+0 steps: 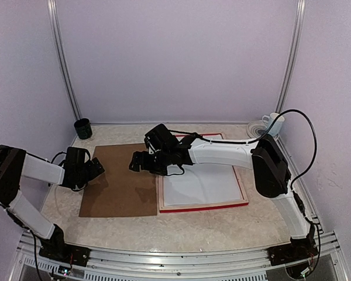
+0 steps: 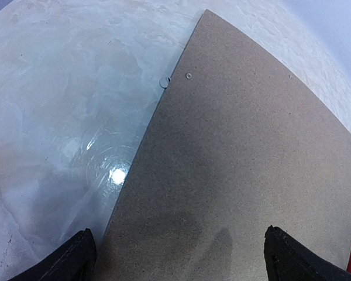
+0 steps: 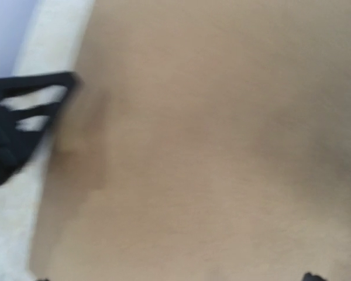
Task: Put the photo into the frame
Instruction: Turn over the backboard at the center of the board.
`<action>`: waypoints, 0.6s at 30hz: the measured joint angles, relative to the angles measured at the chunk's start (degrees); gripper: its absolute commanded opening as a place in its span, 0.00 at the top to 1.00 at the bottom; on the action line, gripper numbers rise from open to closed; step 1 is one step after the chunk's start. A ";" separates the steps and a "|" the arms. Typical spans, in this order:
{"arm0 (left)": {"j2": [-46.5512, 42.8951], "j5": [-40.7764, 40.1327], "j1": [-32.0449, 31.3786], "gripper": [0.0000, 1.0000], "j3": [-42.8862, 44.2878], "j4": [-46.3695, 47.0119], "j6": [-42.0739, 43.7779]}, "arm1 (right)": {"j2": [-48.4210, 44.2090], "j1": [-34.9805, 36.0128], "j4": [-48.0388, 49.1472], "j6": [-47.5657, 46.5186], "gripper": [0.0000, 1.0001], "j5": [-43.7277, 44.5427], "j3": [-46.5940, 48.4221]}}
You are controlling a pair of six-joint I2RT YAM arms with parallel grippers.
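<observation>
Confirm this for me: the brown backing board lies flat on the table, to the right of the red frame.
Not right. The brown backing board lies flat on the table to the left of the red frame, not the right. The top external view shows it.

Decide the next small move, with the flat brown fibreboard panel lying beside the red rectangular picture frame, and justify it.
Probably lower the open left gripper to the brown fibreboard panel's left edge and lift it. Its fingers straddle that edge, the panel lies flat on the table, and the red rectangular frame already holds a white sheet.
</observation>
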 measured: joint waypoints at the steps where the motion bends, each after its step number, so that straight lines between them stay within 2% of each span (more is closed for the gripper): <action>1: -0.02 0.00 0.00 0.01 -0.04 0.09 -0.02 | 1.05 0.07 -1.11 0.11 0.06 0.46 0.96; 7: -0.44 0.02 0.00 0.01 -0.55 0.50 -0.26 | 6.71 0.98 -8.33 0.98 0.03 4.31 5.18; 18: -2.75 -0.31 0.00 0.01 -2.01 0.46 -1.07 | 7.91 2.43 -15.04 3.02 0.01 12.22 9.77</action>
